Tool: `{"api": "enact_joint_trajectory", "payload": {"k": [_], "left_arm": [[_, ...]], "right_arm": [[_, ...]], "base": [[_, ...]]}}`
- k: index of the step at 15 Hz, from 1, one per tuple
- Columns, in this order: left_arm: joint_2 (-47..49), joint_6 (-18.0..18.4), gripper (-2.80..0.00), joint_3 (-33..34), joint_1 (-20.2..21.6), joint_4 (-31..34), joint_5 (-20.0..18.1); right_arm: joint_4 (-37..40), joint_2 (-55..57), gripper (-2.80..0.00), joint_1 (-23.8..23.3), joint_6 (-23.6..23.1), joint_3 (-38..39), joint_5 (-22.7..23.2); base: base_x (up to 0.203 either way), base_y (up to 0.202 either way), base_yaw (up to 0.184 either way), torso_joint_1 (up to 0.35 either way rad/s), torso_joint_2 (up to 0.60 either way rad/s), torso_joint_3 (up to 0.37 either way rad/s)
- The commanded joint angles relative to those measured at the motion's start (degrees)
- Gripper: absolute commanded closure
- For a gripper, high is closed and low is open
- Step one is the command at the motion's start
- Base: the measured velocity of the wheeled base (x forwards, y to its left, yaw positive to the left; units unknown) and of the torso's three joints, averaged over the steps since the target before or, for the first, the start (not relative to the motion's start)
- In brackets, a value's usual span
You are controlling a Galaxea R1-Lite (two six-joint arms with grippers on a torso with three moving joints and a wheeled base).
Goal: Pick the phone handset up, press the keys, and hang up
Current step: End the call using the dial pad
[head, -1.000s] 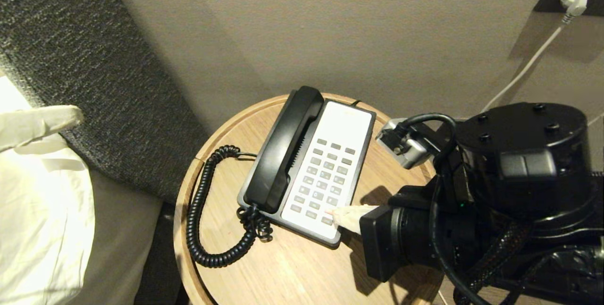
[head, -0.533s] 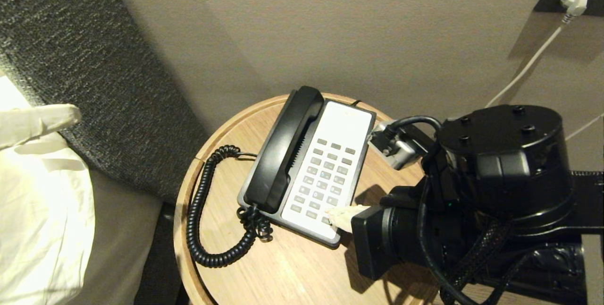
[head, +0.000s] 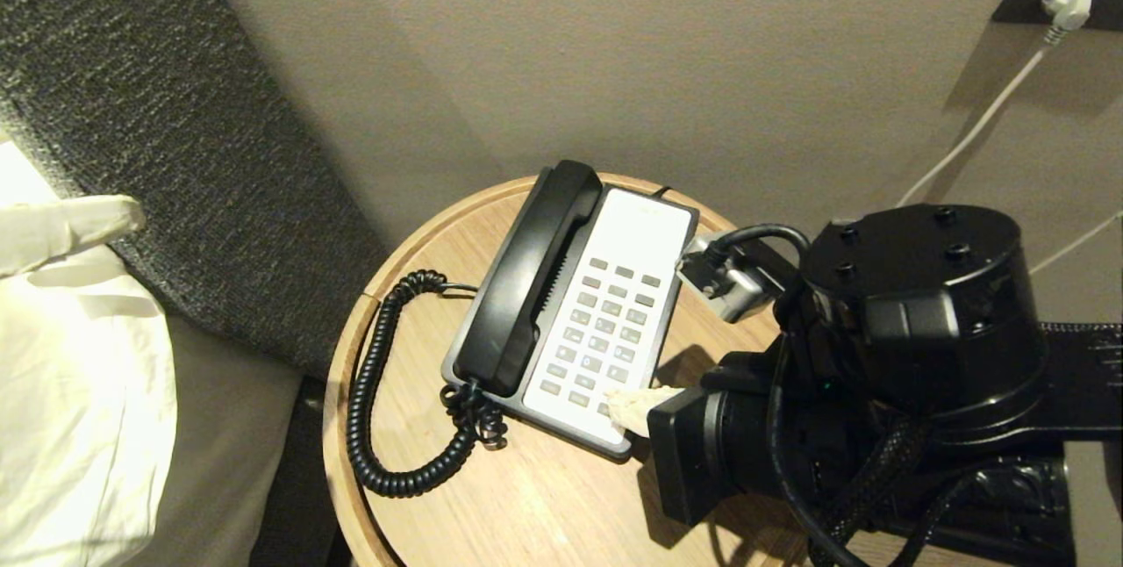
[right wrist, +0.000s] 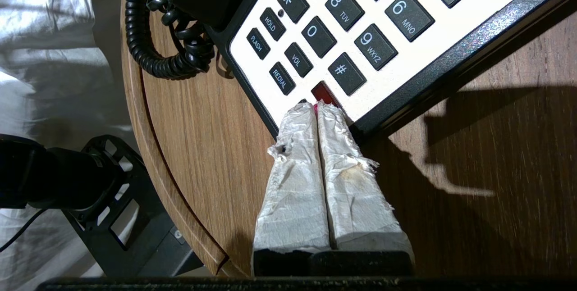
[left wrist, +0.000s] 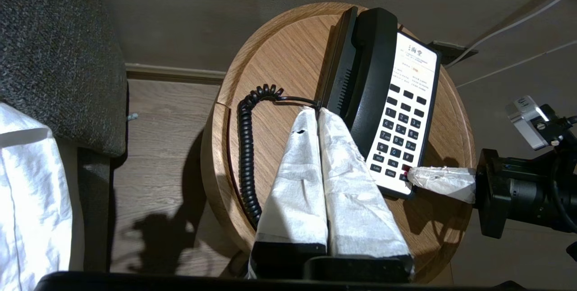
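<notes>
The black phone handset (head: 526,277) (left wrist: 369,70) lies in its cradle on the left side of the phone base (head: 645,225), on a round wooden table (head: 526,505). Its coiled cord (head: 368,391) loops over the table's left part. My right gripper (head: 614,398) (right wrist: 317,107) is shut, and its wrapped tips rest on the keys (head: 605,326) at the keypad's near right corner, by a red key (right wrist: 323,93). My left gripper (head: 136,214) (left wrist: 315,113) is shut and empty. It hangs to the left over the bed, apart from the phone.
A bed with a white sheet (head: 79,391) and a dark grey headboard (head: 175,111) stand left of the table. A wall rises just behind the phone. At the upper right a white plug (head: 1066,1) sits in a socket, its cable running down.
My right arm has slid a little to the left, bringing its shut tips further onto the keypad's near corner. The handset and the left gripper have stayed where they were.
</notes>
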Motion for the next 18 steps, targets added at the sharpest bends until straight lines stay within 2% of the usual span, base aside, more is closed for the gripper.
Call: {"api": "enact_joint_trajectory", "payload": {"k": [1,18], "left_arm": [[-0.25,-0.17,0.0,0.3,-0.01,0.06,0.11],[-0.93,-0.26,0.0,1.44,-0.01,-0.21,0.02]], "right_arm": [[-0.02,0.32,0.0,0.03,0.11,0.23,-0.13],[-0.49,-0.65,0.0,0.06,0.55,-0.18,-0.13]], "base": [[0.0,0.0,0.0,0.0,0.0,0.0],[0.0,0.0,0.0,0.0,0.0,0.0]]}}
